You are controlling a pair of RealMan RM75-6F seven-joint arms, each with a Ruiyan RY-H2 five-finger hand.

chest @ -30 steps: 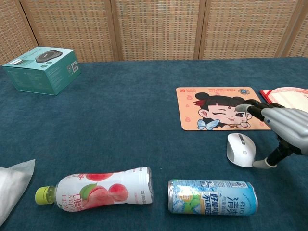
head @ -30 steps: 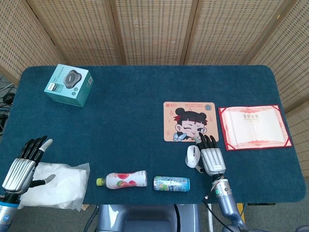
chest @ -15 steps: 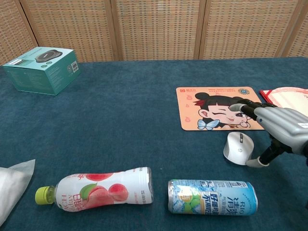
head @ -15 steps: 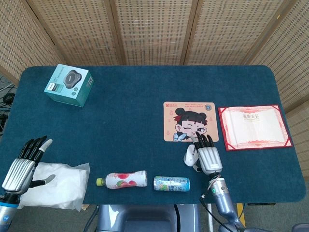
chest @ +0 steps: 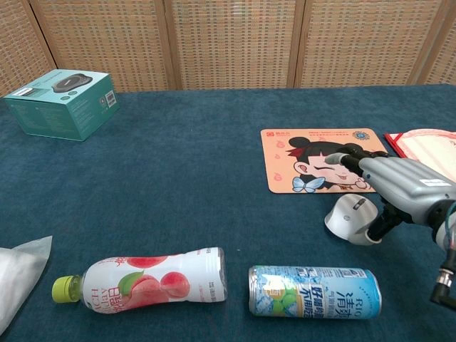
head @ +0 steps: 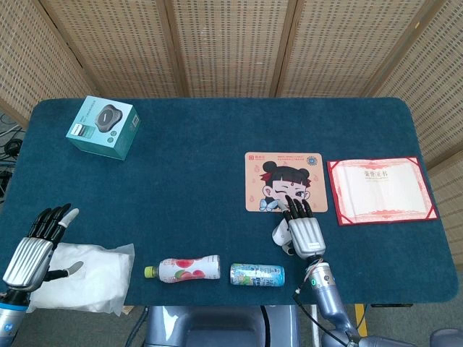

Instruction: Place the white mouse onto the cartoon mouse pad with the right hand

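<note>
The white mouse [chest: 351, 218] lies tilted on the blue cloth just in front of the cartoon mouse pad [chest: 285, 142], off the pad. My right hand [chest: 399, 189] hovers over it, fingers stretched out toward the pad and thumb against the mouse's right side. In the head view only the mouse's left edge [head: 280, 233] shows beside the right hand [head: 304, 231], below the pad [head: 255, 202]. My left hand [head: 32, 249] hovers at the table's near left corner, fingers apart and empty.
A peach drink bottle [chest: 149, 283] and a blue can [chest: 313, 291] lie along the front edge. A red-bordered certificate [head: 380, 189] sits right of the pad. A teal box [head: 103, 126] stands far left, and a white bag [head: 87, 275] lies by my left hand.
My right hand slid left over the mouse. The mouse shifted a little left and tipped up on its side. The left hand stayed still.
</note>
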